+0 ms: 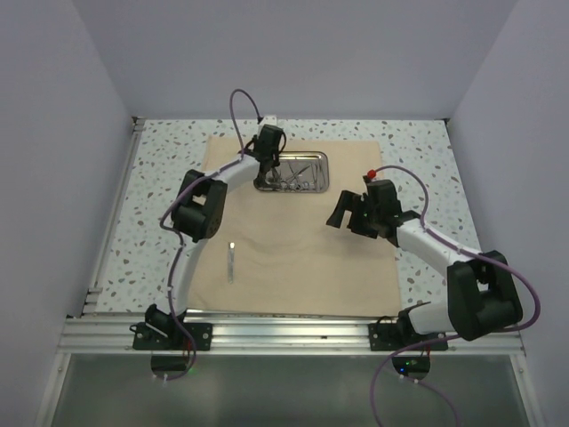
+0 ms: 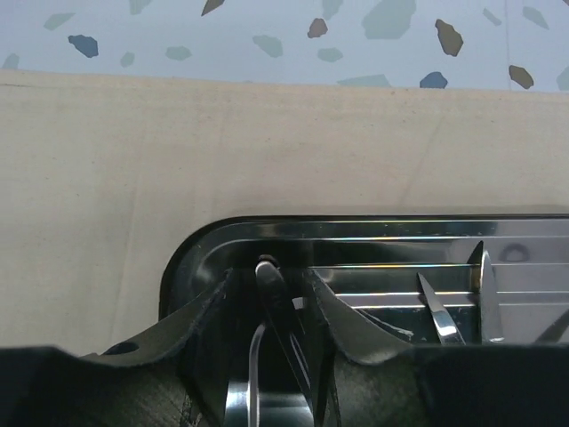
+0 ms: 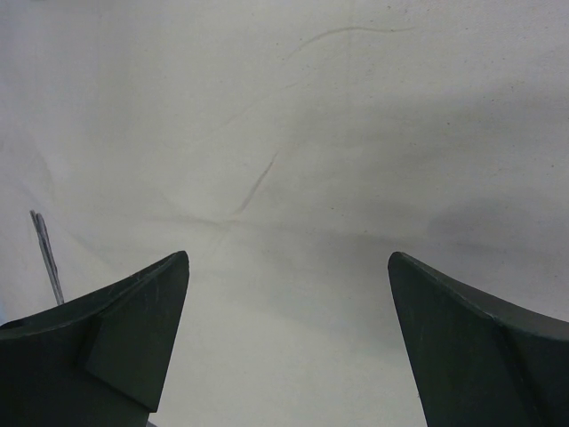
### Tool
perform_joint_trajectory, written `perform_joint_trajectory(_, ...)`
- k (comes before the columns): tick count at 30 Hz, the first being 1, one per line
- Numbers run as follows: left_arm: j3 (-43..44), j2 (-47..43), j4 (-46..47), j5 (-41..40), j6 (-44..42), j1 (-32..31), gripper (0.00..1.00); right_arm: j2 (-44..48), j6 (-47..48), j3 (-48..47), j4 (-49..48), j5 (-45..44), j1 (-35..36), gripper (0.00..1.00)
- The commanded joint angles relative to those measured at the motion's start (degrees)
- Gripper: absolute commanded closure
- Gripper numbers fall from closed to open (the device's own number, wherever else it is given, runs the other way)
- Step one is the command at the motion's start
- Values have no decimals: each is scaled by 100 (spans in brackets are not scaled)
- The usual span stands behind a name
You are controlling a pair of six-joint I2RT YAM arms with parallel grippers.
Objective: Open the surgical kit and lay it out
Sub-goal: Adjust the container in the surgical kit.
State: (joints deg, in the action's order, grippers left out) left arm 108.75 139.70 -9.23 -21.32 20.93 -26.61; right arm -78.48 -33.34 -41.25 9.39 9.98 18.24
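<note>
1. From above: a beige cloth wrap lies unfolded flat on a white speckled terrazzo table. A small, shiny, rectangular steel tray with rounded corners sits on the cloth's far half, holding several thin silver scissor-like instruments. The left gripper is lowered into the tray's left end. A lone silver instrument lies on the cloth beside the left arm, well apart from the tray. The right gripper hangs over the cloth to the right of the tray, its jaws released and spread.

2. From the left wrist: the left gripper reaches inside the steel tray, its dark fingers flanking a slim metal instrument standing between them. The jaws are partly drawn in, but it cannot be told whether they clench it. More pointed tips rest further along the tray. Beyond lie the beige cloth wrap and the table.

3. From the right wrist: the right gripper holds nothing, its fingers wide apart above the creased cloth wrap. The lone silver instrument shows at the left edge.
</note>
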Motion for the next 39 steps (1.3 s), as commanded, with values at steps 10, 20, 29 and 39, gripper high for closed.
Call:
perform_joint_trajectory(10, -372, 382, -790, 1287, -133, 350, 84, -80, 91, -278, -130, -66, 48, 2)
perform_joint_trajectory(20, -547, 146, -571, 1341, -150, 350, 100, -133, 109, -287, -130, -92, 57, 2)
perform_joint_trajectory(29, -863, -715, -660, 595, -186, 341, 49, -203, 100, -304, -148, -57, 66, 2)
perform_joint_trajectory(39, -2269, -2235, 211, -380, -63, 297, 36, -256, 100, -331, -157, -31, 110, 2)
